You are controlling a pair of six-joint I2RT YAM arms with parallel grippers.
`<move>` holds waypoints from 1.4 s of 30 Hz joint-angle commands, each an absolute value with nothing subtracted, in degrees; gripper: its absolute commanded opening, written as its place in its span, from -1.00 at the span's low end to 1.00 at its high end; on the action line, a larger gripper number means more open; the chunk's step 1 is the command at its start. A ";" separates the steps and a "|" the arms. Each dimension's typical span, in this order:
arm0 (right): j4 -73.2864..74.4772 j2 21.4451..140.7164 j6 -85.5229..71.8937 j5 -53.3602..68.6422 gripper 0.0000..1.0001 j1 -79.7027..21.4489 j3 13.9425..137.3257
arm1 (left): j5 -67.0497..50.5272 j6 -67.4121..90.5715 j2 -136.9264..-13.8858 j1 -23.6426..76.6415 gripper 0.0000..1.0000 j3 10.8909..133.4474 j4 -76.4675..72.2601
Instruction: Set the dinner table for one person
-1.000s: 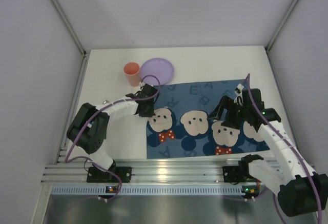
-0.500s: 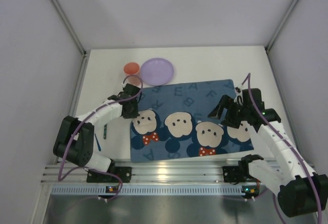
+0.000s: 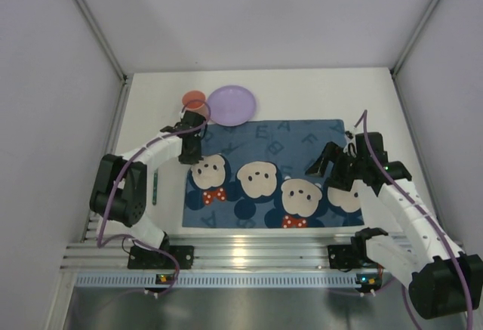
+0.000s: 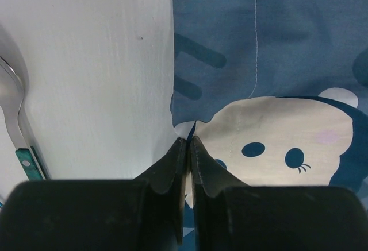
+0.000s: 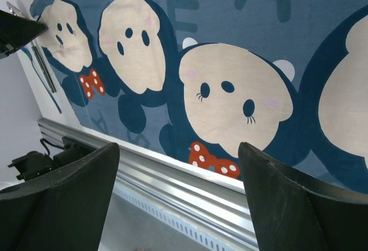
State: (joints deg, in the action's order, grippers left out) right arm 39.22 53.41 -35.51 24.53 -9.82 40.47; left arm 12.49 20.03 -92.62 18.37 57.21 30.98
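The dinner table (image 3: 317,96) is a white tabletop with an aluminium rail (image 3: 249,251) along its near edge. A blue cartoon-mouse placemat (image 3: 302,141) lies flat on it. My left gripper (image 3: 192,149) is shut on the placemat's left edge; the left wrist view shows the jaws pinching the cloth (image 4: 259,44) at its edge (image 4: 188,139). My right gripper (image 3: 332,173) is open and empty, held above the right part of the placemat (image 5: 230,33), its fingertips wide apart (image 5: 178,147).
An orange cup (image 3: 195,101) and a purple plate (image 3: 232,105) stand at the back left, just behind the placemat. Green-handled cutlery (image 3: 155,186) lies left of the placemat; its spoon (image 4: 11,90) shows in the left wrist view. Grey walls enclose the table on three sides.
My left gripper has pulled the placemat to the left, its left edge now nearer the cutlery. The right gripper stays open and has shifted only slightly.
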 commanded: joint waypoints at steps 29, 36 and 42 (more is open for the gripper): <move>36.47 61.79 -30.94 25.58 0.71 -8.09 43.42 | 18.37 22.50 -94.73 10.55 0.93 88.05 32.78; 36.56 63.71 -29.53 24.87 0.70 -6.86 44.99 | 17.14 23.29 -106.77 8.18 0.87 95.97 33.31; 36.65 66.70 -28.21 24.87 0.69 -5.28 46.58 | 14.51 23.64 -112.58 6.51 0.44 100.10 33.75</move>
